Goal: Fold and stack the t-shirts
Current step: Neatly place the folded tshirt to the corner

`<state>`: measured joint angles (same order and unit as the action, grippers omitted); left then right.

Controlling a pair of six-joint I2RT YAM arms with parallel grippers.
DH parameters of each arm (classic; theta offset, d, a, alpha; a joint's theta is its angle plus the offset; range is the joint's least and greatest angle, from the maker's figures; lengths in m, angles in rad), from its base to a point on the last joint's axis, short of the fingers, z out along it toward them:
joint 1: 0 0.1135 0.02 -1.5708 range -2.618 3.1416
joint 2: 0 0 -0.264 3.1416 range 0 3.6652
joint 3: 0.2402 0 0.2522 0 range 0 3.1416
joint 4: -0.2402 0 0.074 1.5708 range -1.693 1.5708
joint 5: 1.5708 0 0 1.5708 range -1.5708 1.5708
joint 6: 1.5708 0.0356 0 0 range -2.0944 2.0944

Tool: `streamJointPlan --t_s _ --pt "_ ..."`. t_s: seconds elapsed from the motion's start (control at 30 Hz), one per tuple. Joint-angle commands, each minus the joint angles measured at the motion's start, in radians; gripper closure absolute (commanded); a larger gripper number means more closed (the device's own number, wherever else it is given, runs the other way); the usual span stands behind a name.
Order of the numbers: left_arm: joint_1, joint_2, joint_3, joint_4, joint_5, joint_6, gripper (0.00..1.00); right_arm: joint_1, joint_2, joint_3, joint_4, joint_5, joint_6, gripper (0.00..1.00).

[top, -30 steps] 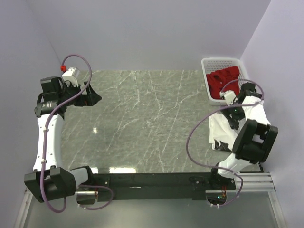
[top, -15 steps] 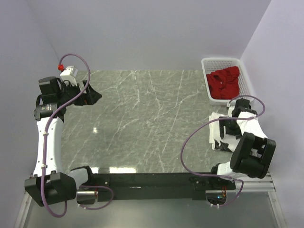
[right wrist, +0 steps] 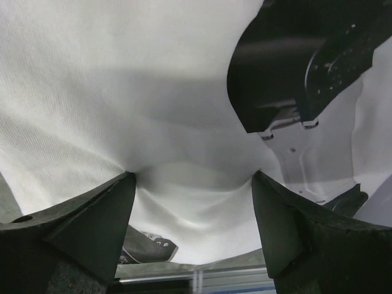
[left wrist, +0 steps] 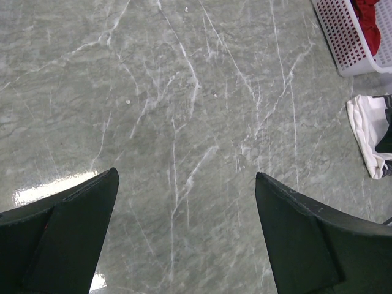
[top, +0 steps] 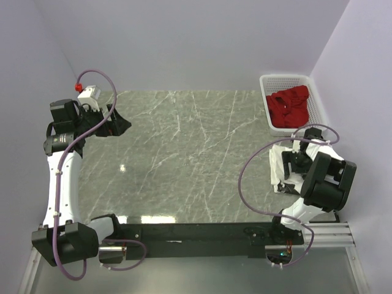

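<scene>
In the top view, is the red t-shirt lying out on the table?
No, the red t-shirt lies inside the white basket at the table's far right corner.

The white-and-black left arm (top: 59,174) stands tall at the left, its black two-finger left gripper (left wrist: 185,177) spread wide. The right arm (top: 323,179) is folded on itself, its black right gripper (right wrist: 193,177) parted wide and pointing down.

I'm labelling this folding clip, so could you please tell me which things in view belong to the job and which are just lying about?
Job in hand:
white t-shirt
red t-shirt

Lying about:
white slotted basket, holding the red one
grey table
</scene>
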<state>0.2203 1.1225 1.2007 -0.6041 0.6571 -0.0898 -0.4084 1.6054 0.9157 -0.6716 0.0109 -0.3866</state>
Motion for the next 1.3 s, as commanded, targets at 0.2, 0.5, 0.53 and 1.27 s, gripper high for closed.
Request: streamJointPlan --t_s 0.2,0.5,0.53,1.27 --pt "0.004 -0.001 0.026 0.015 0.003 0.021 0.01 -0.018 0.09 0.023 0.007 -0.008 -0.218 0.18" --pt "0.005 0.01 0.049 -0.013 -0.01 0.044 0.01 -0.018 -0.018 0.095 -0.132 -0.075 -0.13 0.16" --pt "0.004 0.017 0.062 -0.032 -0.013 0.056 0.01 -0.018 -0.042 0.11 -0.152 -0.098 -0.124 0.16" --pt "0.008 0.128 -0.082 -0.261 -0.047 0.259 0.01 0.247 -0.611 0.071 -0.255 -0.537 0.089 0.09"
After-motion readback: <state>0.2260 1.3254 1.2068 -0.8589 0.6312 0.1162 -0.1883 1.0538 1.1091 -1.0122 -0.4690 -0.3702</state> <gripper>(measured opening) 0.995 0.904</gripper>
